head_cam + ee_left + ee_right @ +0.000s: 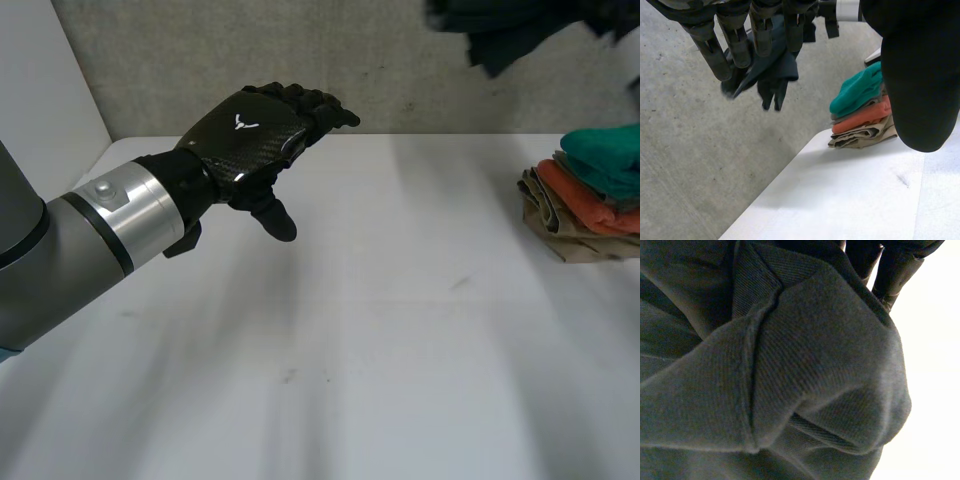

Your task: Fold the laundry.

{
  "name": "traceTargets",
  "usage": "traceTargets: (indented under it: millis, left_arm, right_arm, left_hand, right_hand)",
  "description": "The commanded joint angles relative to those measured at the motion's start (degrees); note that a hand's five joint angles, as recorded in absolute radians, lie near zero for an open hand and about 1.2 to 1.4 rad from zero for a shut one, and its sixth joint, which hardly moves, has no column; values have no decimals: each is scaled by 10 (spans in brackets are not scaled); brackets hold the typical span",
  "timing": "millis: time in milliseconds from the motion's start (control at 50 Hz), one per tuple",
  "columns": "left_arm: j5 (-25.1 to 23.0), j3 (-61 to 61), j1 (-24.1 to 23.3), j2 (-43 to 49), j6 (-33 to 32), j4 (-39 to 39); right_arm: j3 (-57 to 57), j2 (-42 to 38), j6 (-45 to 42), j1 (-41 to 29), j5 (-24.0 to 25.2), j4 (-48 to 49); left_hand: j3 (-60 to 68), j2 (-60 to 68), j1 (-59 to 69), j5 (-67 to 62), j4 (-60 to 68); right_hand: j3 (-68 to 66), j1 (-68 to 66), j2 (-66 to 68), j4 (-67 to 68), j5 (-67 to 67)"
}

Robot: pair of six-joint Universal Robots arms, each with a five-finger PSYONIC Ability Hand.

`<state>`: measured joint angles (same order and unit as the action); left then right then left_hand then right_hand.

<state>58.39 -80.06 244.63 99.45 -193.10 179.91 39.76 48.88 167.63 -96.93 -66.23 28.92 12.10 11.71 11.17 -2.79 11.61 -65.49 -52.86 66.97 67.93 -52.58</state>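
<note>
Left hand [250,135] hovers over the far left part of the white table [400,330], fingers loosely relaxed with the thumb hanging down, nothing in it. There's loads of bare tabletop under and in front of it, basically the whole middle and near side.

The dark cloth [510,35] is up in the air at the far right, off the table. It's bunched in the right hand [890,275], whose fingers curl down alongside the wad, so it's gripped. From the left wrist, loose ends of it dangle in front of the grey wall.

The only thing taking up room is the folded stack [590,195] tight against the right edge, near the far corner: teal on top, orange in the middle, beige at the bottom.
</note>
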Motion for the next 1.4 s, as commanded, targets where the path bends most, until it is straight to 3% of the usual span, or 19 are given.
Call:
traceTargets:
  millis: [20,240,460,820,920,1120,1140,1180,1200,1280,1400]
  left_arm:
    - [0,-1,-1,0,1,0]
    - [0,-4,-4,1,0,2]
    - [1,-11,-5,1,0,4]
    - [1,-12,-4,0,1,8]
    - [1,-12,-6,-1,2,8]
    - [1,-16,-7,-7,1,9]
    - [1,-16,-7,-7,1,9]
    - [1,-16,-7,-7,2,9]
    - [1,-16,-7,-7,2,9]
    - [1,-16,-7,-6,2,9]
    - [1,-16,-7,-7,1,9]
  right_arm:
    - [-9,-31,44,128,79,46]
    - [109,-88,161,260,205,174]
    - [196,-72,197,344,312,185]
    - [223,-25,252,346,333,194]
    - [231,-62,239,346,372,200]
    - [216,-105,206,347,375,209]
    - [212,-104,206,348,374,209]
    - [211,-100,206,348,371,209]
    - [211,-97,209,349,366,208]
    - [218,-80,209,355,338,207]
    - [227,-52,212,372,313,194]
  left_hand:
    - [10,14,19,-3,15]
    - [11,15,21,-4,16]
    - [11,15,21,-4,16]
    - [11,15,21,-5,16]
    - [10,14,19,-3,15]
    - [10,14,19,-3,15]
    - [10,14,19,-3,15]
    - [10,14,19,-3,15]
    - [10,14,19,-3,15]
    - [10,14,19,-3,15]
    - [10,14,19,-3,15]
  right_hand:
    - [-145,-271,130,121,-174]
    - [-145,-271,130,121,-174]
    - [-145,-271,130,121,-174]
    - [-145,-271,130,121,-174]
    - [-145,-271,130,121,-174]
    - [-145,-271,130,121,-174]
    - [-126,-252,111,101,-155]
    - [140,14,-155,-165,111]
    - [338,212,-353,-363,309]
    - [555,429,-570,-579,526]
    - [555,429,-570,-579,526]
